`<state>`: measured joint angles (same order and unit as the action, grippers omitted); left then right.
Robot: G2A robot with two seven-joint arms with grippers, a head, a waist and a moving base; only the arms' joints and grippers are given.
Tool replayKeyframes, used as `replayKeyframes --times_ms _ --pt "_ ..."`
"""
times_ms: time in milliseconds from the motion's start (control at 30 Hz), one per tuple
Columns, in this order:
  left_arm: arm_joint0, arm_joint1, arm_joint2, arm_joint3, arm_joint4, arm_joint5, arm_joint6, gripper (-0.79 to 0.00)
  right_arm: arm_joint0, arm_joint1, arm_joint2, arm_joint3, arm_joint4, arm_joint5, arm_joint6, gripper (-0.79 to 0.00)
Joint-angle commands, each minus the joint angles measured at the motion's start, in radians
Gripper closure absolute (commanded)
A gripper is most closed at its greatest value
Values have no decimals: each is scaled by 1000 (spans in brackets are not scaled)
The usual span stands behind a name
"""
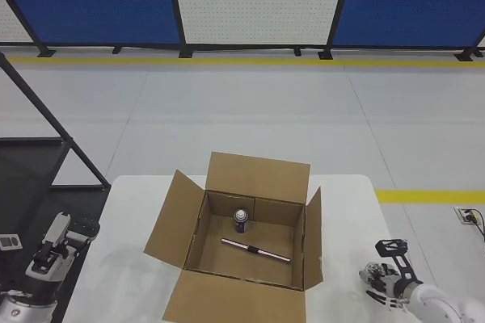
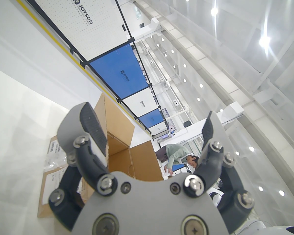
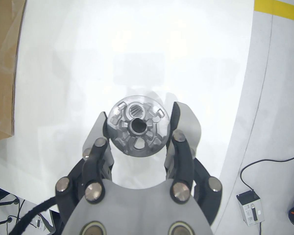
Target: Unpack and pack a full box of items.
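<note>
Left gripper (image 2: 148,110) spread wide; right gripper (image 3: 139,112) fingers (image 3: 186,123) closing around a metal hub (image 3: 138,133)

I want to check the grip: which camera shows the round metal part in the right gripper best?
The right wrist view: the round metal part sits face-on in the right gripper, its hub and spokes plain. The top view gives a small grey blob at that gripper. The left wrist view faces the cardboard box.

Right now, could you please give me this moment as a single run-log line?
left gripper: open, empty, left of box | right gripper: around metal disc over table | box: open, holds upright can and thin rod
</note>
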<state>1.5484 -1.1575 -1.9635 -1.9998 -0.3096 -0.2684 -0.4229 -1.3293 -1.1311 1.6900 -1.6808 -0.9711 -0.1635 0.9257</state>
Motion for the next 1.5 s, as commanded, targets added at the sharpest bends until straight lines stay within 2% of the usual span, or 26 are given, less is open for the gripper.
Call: replayKeyframes --times_ms 0,167,300,433,567,667,767,967,1467 --pt "0 0 0 0 0 0 0 -785 -20 2 22 -25 23 -7 -13 0" --pt "0 0 0 0 0 0 0 -785 -122 8 131 -196 116 -33 -65 0" --pt "0 0 0 0 0 0 0 -785 -232 10 244 -442 180 -35 -93 0" --pt "0 0 0 0 0 0 0 -785 -295 9 290 -669 214 8 -67 0" --pt "0 0 0 0 0 0 0 -785 -205 20 251 -669 235 -69 -72 0" --pt "0 0 0 0 0 0 0 -785 -97 29 160 -669 213 -89 -45 0" --pt "0 0 0 0 0 0 0 -785 35 34 18 -669 173 -51 10 0" --pt "0 0 0 0 0 0 0 -785 295 23 -307 -669 88 109 147 0" --pt "0 0 0 0 0 0 0 -785 288 23 -310 -664 92 105 134 0"
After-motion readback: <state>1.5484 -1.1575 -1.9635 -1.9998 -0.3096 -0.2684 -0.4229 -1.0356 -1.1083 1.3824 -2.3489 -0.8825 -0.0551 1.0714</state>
